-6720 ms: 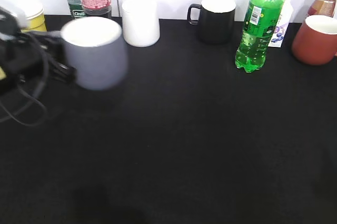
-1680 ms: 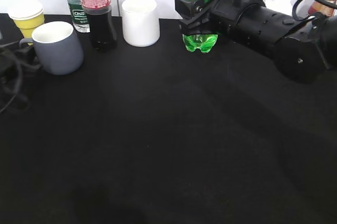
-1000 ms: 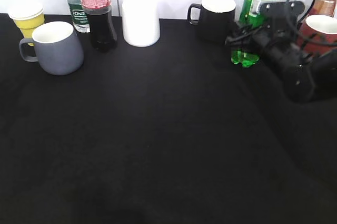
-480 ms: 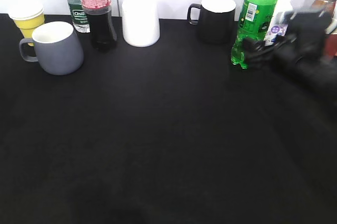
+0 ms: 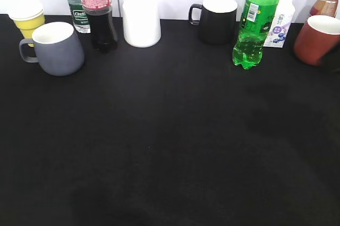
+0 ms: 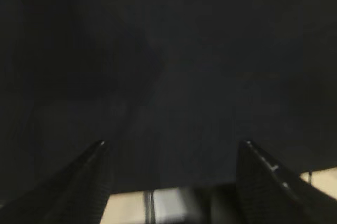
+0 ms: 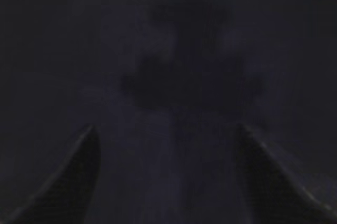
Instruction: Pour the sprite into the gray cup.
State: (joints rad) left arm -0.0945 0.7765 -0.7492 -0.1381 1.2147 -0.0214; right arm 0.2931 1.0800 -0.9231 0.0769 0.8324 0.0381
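The sprite (image 5: 256,21), a tall bright-green bottle, stands upright at the back right of the black table. The gray cup (image 5: 56,49) stands at the back left, handle to the left, white inside. Only part of the right arm shows in the exterior view, at the right edge. In the left wrist view my left gripper (image 6: 172,145) is open and empty over the black cloth near the table's edge. In the right wrist view my right gripper (image 7: 164,129) is open and empty over dark cloth, with a shadow ahead of it.
Along the back stand a yellow paper cup (image 5: 27,17), a small clear bottle (image 5: 77,3), a dark cola bottle (image 5: 98,8), a white cup (image 5: 141,21), a black mug (image 5: 217,17), a small carton (image 5: 279,24), a brick-red mug (image 5: 317,39) and another bottle (image 5: 326,0).
The right arm has let go of the sprite at the back right and drawn away to the right edge of the exterior view. The gray cup has been set down at the back left by the left arm.
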